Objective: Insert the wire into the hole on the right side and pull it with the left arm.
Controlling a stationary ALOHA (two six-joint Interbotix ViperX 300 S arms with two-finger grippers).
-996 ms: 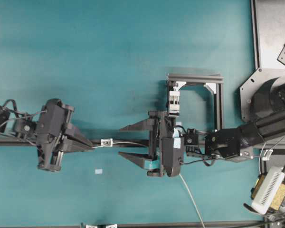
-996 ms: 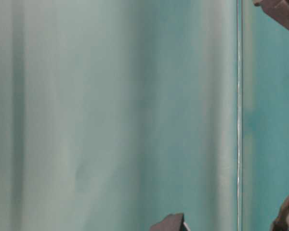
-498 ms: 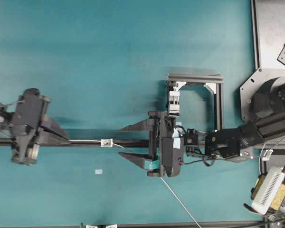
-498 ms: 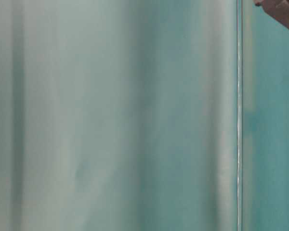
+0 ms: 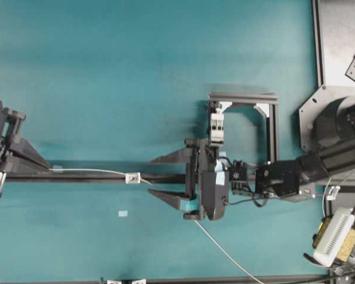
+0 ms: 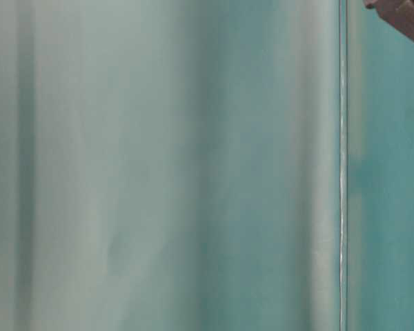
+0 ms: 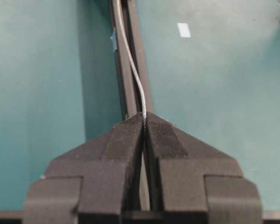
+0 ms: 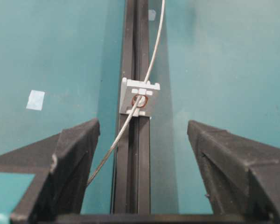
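Two grippers on one teal tabletop [image 5: 136,71], both lined up along a dark rail [image 5: 94,177] running across it. Landmark: small silvery-white bracket [image 5: 132,177] seated on that rail. Left of the bracket, at the overhead view's edge, left gripper [image 5: 32,164], clamped tight on the wire [image 5: 89,171]; seen from the left wrist, pointed fingers [image 7: 126,135] pressed together with the thin twisted strand [image 7: 133,74] pinched at the tips and leading away over the rail [image 7: 130,56]. From that grip, wire stretched rightward to the bracket, through the hole [image 8: 139,100] with its reddish ring, then out on the right side and slanting down past the right gripper [image 5: 165,178] toward the lower edge of the overhead view. Right of the bracket, right gripper spread wide, holding nothing, one finger [image 8: 72,154] on each side of the rail [image 8: 136,46], bracket [image 8: 140,97] centred between them but well clear of both. Small pale tape patch [image 5: 123,213] on the tabletop just below the bracket. Farther right of the bracket, behind the right gripper, white clamp block [image 5: 216,125] inside a black square frame [image 5: 272,127]. Table-level view mostly blurred teal; nothing readable there beyond a dark corner at top right.
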